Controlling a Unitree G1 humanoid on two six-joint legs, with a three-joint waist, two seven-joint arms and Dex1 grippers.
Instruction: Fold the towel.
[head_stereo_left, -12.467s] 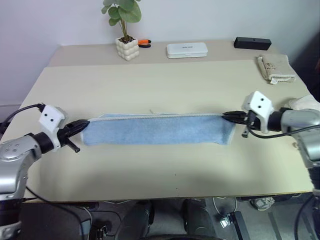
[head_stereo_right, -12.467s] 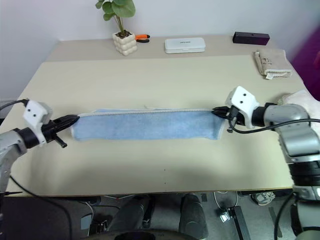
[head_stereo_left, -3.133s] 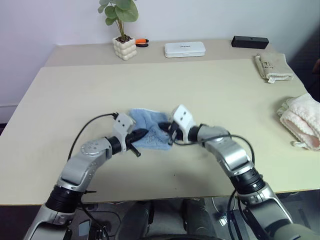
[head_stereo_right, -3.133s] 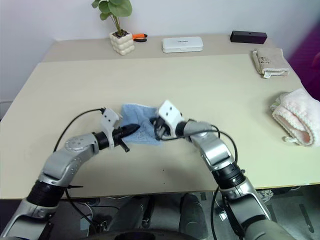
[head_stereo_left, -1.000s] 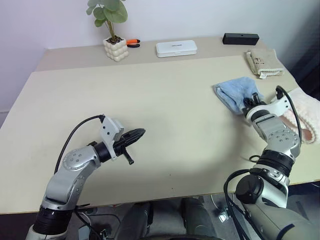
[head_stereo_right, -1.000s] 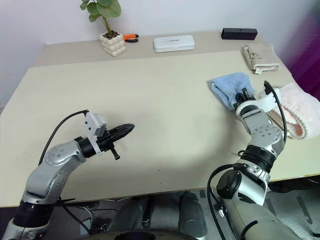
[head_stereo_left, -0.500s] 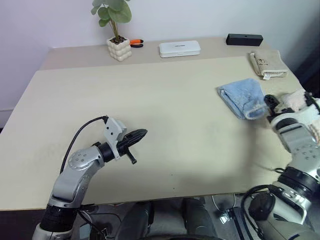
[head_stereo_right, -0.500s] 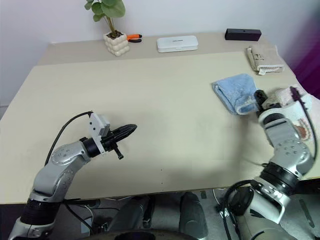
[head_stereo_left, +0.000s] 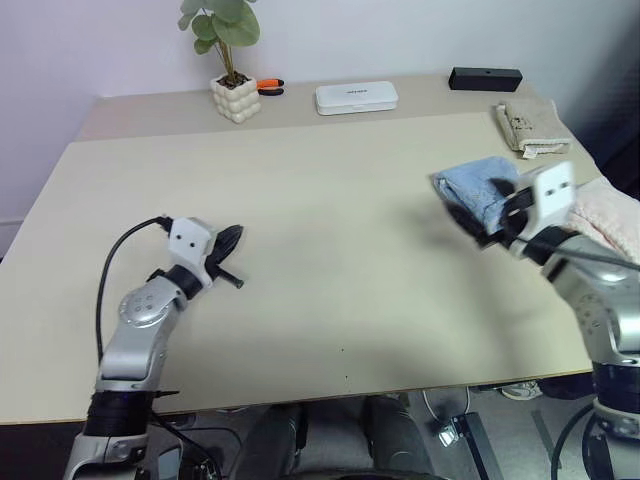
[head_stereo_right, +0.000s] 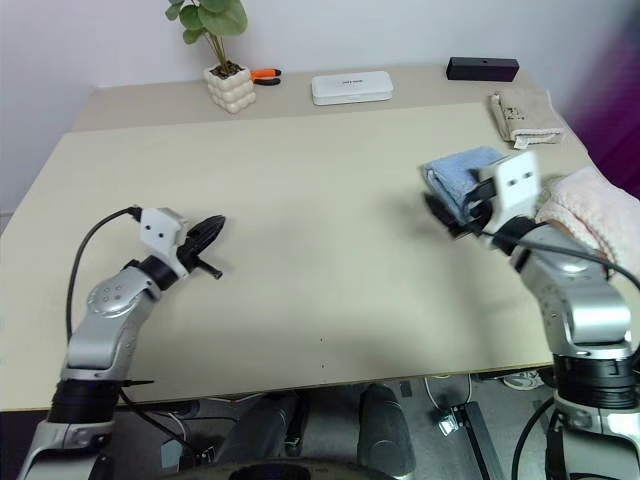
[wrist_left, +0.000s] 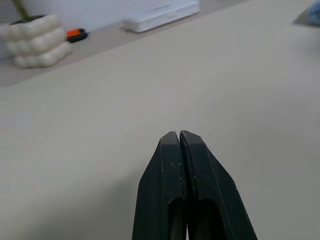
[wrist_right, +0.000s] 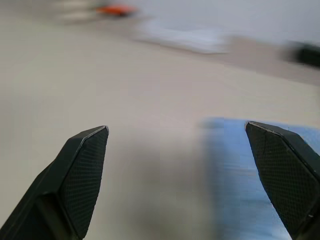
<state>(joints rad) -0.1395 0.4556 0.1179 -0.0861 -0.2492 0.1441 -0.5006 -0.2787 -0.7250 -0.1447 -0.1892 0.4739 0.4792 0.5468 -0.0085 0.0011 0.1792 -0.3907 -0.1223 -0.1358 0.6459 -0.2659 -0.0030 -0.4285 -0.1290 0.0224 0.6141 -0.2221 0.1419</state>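
You have the table (head_stereo_left: 330, 250) across most of the head views, beige top, with a raised back strip along the upper edge.

Your right arm (head_stereo_left: 600, 300) comes in from the lower right corner. Your left arm (head_stereo_left: 135, 330) comes in from the lower left, with a black cable looping over it.

The pink fluffy towel (head_stereo_left: 612, 215) sits at the right edge of the frame, partly behind your right arm.

The towel (head_stereo_left: 478, 183) lies folded in a light blue bundle at the right of centre, upper half of the frame, flat on the table and just left of the pink towel. Your right gripper overlaps its lower right part in the head views; you can't tell from them whether it touches. In the right wrist view the towel (wrist_right: 250, 180) shows as a blue patch between the fingers, nearer the right one.

The beige cloth (head_stereo_left: 527, 130) lies folded at the upper right, above the towel. The plant (head_stereo_left: 231, 60) in a white knobbly pot stands upper left of centre on the back strip. The white case (head_stereo_left: 356, 96) lies flat at upper centre. The black box (head_stereo_left: 485, 78) sits at the upper right on the back strip. An orange-handled tool (head_stereo_left: 267, 86) lies just right of the plant pot.

Your right gripper (head_stereo_right: 452, 213) has its fingers spread wide, nothing clamped between them. Your left gripper (head_stereo_left: 228, 240) sits left of centre, low over bare table, fingers pressed together with nothing in them, well apart from the towel.
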